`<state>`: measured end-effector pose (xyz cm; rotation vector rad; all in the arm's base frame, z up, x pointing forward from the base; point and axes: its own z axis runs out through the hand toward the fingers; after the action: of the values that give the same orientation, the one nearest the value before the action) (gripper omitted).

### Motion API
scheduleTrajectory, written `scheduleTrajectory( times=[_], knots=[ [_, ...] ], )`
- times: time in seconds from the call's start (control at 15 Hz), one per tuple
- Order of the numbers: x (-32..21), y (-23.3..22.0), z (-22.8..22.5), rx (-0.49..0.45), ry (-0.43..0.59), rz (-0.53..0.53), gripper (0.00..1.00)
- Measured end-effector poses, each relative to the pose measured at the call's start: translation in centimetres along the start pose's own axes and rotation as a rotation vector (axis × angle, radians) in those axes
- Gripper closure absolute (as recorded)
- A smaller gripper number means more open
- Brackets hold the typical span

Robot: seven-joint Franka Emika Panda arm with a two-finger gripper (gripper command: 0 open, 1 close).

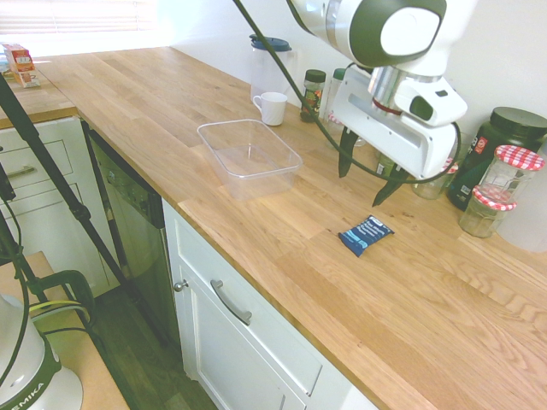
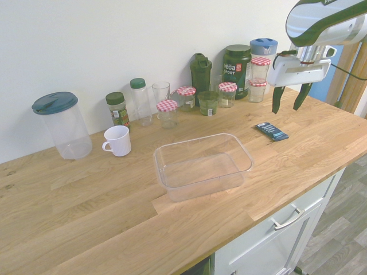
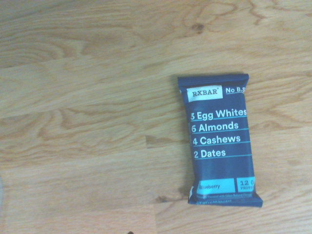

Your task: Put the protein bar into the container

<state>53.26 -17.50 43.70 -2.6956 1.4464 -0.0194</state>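
Worktop (image 2: 86, 200) of pale wood carries everything here. Going left to right in the second exterior view: a clear jug (image 2: 62, 126) with a dark lid stands near the back edge, then a white mug (image 2: 117, 140), then a row of jars and bottles (image 2: 200, 91) along the wall, their labels mostly too small to read. The container (image 2: 202, 165), clear and without a lid, sits roughly midway between the wall and the front edge. Farther right the protein bar (image 2: 271, 132) lies flat on bare wood, well apart from the container; the wrist view shows its print, cut off at one side. The gripper (image 2: 289, 98) hangs above the bar, pointing down, fingers apart and holding nothing; the arm is cut off by the picture's top edge.
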Motion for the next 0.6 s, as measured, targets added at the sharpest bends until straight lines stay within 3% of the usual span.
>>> scheduleTrajectory(
  times=[0.6],
  knots=[
    [3.7,-2.5,5.3,-0.008,0.045,-0.026,0.0]
  ],
)
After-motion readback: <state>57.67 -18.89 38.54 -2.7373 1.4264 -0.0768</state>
